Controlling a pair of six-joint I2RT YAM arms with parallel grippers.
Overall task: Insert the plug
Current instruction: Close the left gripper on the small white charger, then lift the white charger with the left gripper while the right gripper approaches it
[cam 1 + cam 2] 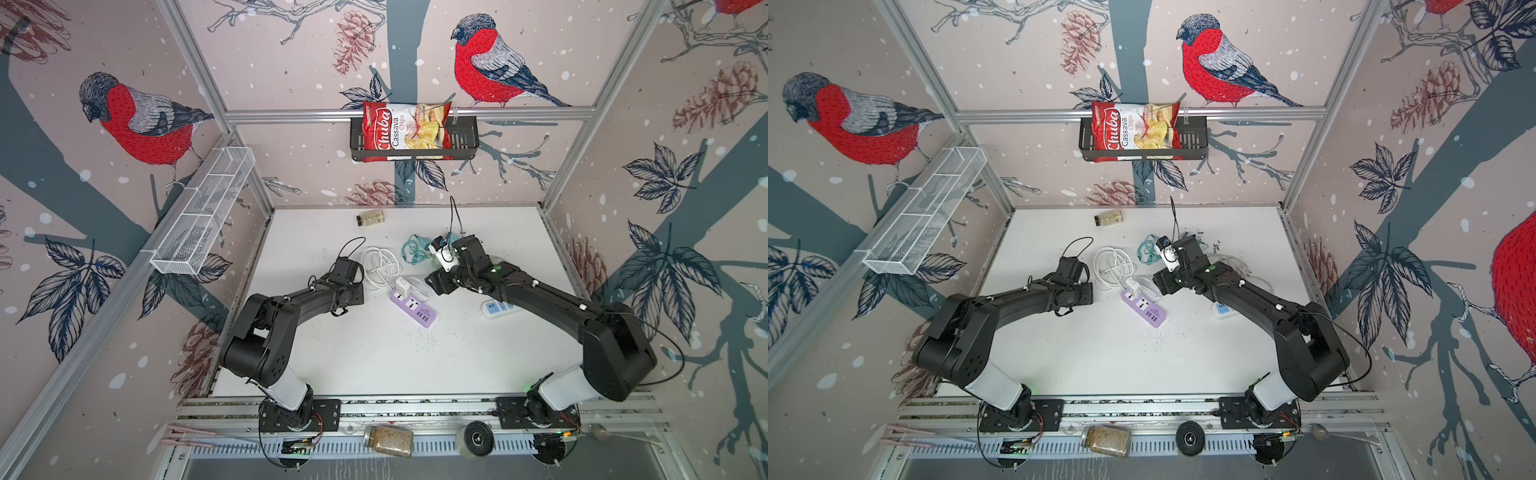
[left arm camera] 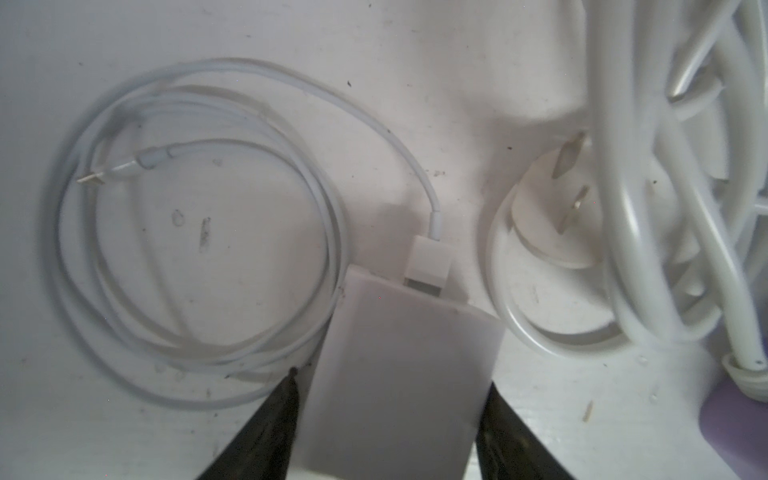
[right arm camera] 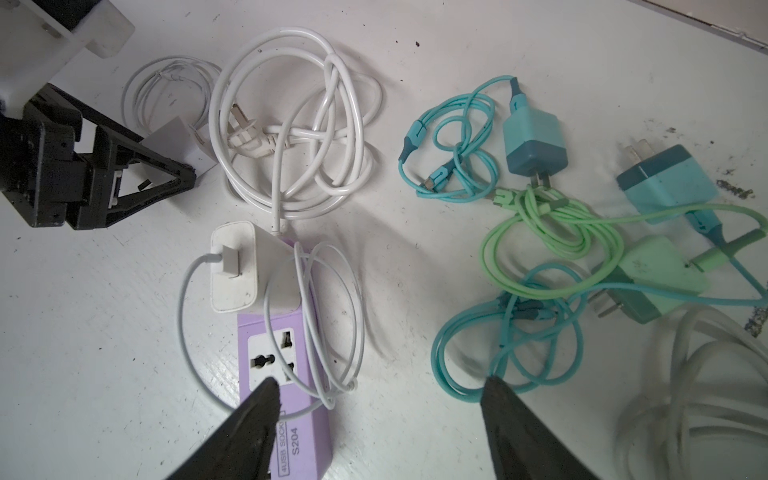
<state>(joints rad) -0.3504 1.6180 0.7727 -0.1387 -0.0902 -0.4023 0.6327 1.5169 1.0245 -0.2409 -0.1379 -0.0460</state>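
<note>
In a top view the purple power strip (image 1: 413,309) lies on the table (image 1: 374,365).

Left wrist view: the left gripper (image 2: 392,376) seems to be still closing, half-wide, around the white adapter (image 2: 399,332) near the strip. I'd judge the adapter light, rigid and slick, best pinched on its flat sides.

Right wrist view: the right gripper (image 3: 382,381) hangs open and empty above the strip.

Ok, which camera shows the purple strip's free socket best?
Right wrist view: the free socket is large and sharp, holes visible. In both top views it is small. The left wrist view catches only a corner of the purple strip.
</note>
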